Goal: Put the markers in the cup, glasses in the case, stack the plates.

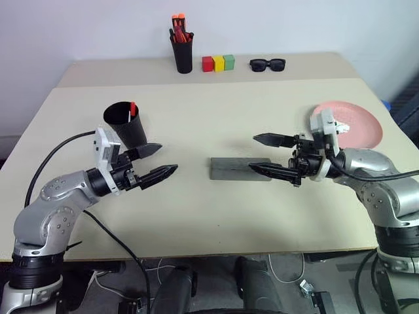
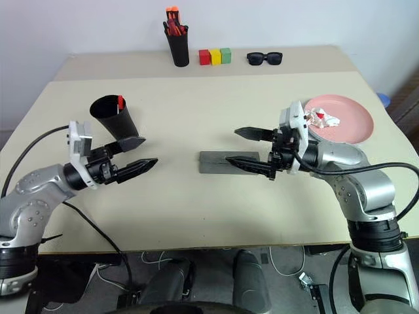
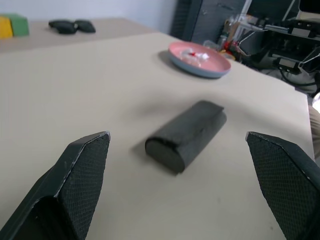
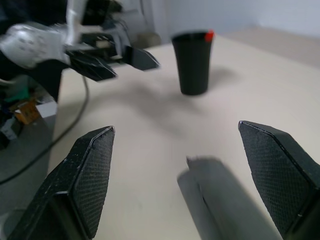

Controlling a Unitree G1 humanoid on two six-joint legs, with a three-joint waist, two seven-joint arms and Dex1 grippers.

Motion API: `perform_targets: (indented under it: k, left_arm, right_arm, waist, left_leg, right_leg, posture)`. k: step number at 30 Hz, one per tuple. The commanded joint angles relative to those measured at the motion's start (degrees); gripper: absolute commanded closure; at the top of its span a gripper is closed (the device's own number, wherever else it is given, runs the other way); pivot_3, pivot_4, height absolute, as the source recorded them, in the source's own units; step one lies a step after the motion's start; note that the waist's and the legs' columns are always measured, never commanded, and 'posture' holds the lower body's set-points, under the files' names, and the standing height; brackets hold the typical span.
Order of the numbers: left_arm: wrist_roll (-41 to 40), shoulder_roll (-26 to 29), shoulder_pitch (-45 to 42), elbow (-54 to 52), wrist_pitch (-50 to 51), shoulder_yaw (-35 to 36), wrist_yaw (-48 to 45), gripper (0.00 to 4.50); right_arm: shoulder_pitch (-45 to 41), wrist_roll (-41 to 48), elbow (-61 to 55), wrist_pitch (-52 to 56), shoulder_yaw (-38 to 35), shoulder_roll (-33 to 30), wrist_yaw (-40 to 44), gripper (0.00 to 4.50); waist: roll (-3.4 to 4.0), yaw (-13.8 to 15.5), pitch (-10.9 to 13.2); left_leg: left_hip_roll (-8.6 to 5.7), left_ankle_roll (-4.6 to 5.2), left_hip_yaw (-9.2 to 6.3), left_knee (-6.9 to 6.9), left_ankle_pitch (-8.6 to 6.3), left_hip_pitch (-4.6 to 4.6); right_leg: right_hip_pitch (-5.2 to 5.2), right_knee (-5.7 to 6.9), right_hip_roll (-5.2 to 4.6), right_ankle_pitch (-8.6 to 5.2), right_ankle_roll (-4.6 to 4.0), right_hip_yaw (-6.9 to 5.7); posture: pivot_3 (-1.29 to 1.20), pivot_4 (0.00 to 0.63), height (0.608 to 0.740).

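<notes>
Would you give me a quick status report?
Both grippers open, empty: left gripper, right gripper. Case shut between them. Nothing in the way.

Mostly bare table (image 1: 196, 131) lay between cup (image 1: 125, 124) and plate (image 1: 357, 124). Only the closed case (image 1: 236, 168) obstructed the centre, between the left gripper (image 1: 156, 163) and right gripper (image 1: 267, 154).

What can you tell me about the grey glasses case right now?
The case is a thick, dark grey oblong with straight-cut ends and a matte surface. It is closed and lies flat on the table near the middle, lengthwise across it. The right gripper is at its right end, open, one finger over that end; contact is unclear. Nothing else is near it.
</notes>
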Motion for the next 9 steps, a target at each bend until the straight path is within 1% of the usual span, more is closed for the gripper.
perform_targets:
  k: [1,5,9]
  left_arm:
    - [-0.5,2.0,2.1,-0.2,-2.8,3.9,-3.0,0.0]
    - [-0.7,1.8,2.4,0.5,-3.2,4.4,-2.8,0.0]
    - [0.1,-0.4,2.7,-1.2,-4.7,3.8,-0.7,0.0]
  right_arm:
    - [1.7,1.1,-5.8,1.0,-2.4,-1.3,-1.8,0.48]
    - [3.6,0.3,-6.9,1.4,-3.3,-3.1,-2.3,0.48]
    - [1.8,0.5,-5.2,1.8,-2.7,-3.9,-2.0,0.48]
  waist:
    - [0.0,-0.1,0.0]
    - [0.0,-0.1,0.0]
    - [0.0,0.0,0.0]
  left_leg:
    - [0.0,0.0,0.01,-0.01,0.0,-0.04]
    - [0.03,0.0,0.04,-0.04,0.0,-0.06]
    - [0.04,0.0,0.04,-0.01,0.0,-0.02]
  right_leg:
    - [-0.06,0.0,-0.01,0.0,0.0,0.01]
    - [-0.11,0.01,0.0,0.0,-0.02,0.01]
    - [-0.03,-0.01,0.0,0.0,-0.01,0.0]
  posture:
    - [0.0,0.15,0.74]
    - [0.0,0.15,0.74]
    - [0.0,0.15,0.74]
